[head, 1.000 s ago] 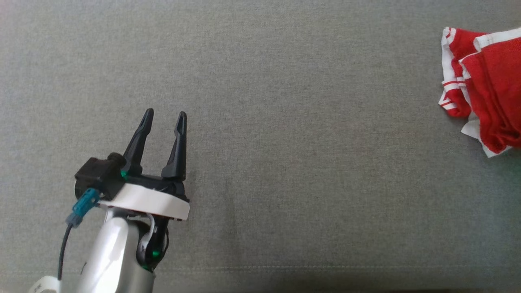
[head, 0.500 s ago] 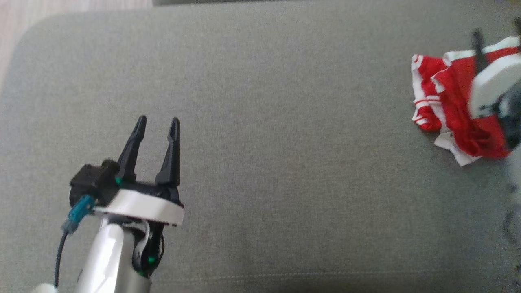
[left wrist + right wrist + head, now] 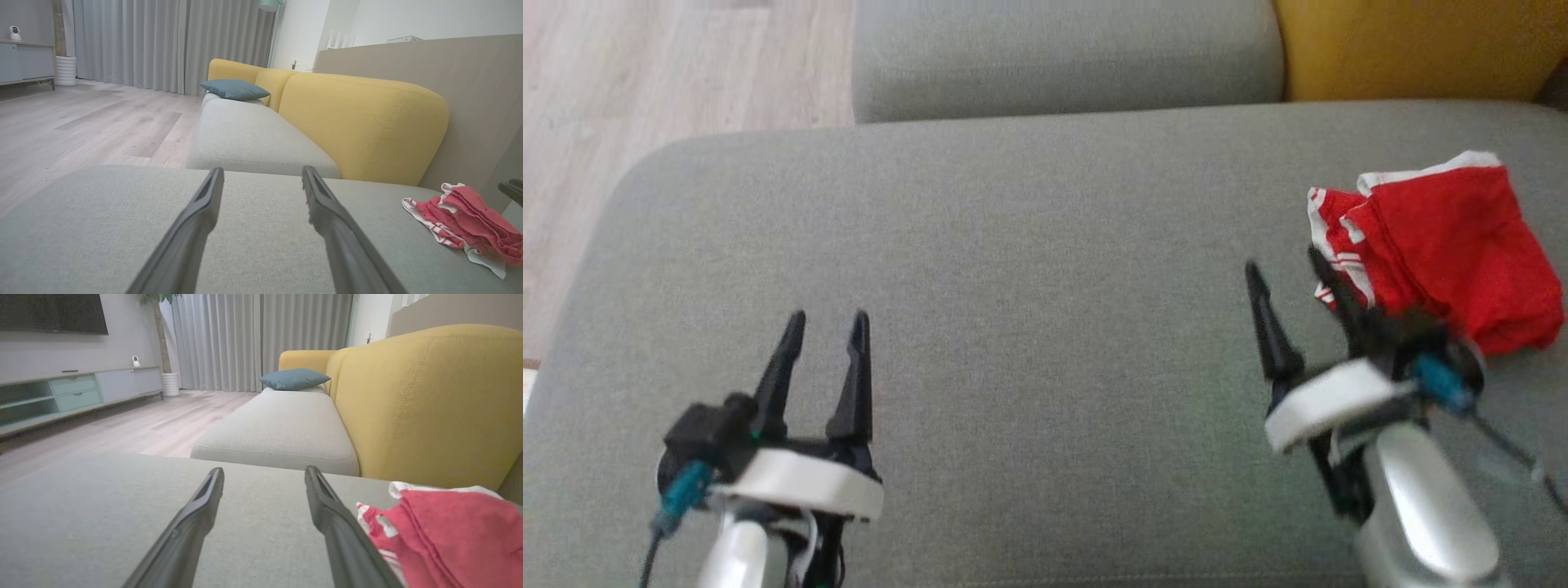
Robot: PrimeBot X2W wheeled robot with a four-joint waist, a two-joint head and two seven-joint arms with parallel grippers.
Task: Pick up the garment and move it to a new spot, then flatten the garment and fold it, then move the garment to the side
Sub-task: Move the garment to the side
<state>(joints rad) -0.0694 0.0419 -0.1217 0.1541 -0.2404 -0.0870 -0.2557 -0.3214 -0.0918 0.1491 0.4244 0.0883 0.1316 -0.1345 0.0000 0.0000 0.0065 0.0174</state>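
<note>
1. Head view: the left gripper (image 3: 828,318) hung over the bare grey seat cushion (image 3: 1013,286) at the lower left. Its fingers were spread wide with nothing between them. The right gripper (image 3: 1282,261) was spread just as wide and also empty, with its tips just beside the striped edge of the red garment (image 3: 1445,245). The garment lay folded in layers on the right part of the cushion.
2. Left wrist view: the left gripper (image 3: 262,171) framed only cushion. The garment (image 3: 461,220) sat well off to the right, near the foot of the yellow backrest (image 3: 359,122).
3. Right wrist view: the right gripper (image 3: 264,471) gaped over the cushion, and the garment (image 3: 449,531) lay folded beside its right finger. Whether they touched could not be told. The cloth looked light, soft and limp, so it would likely sag and unfold when lifted. The white-trimmed edge nearest the fingers seemed the best place to pinch, taking all the layers together.
</note>
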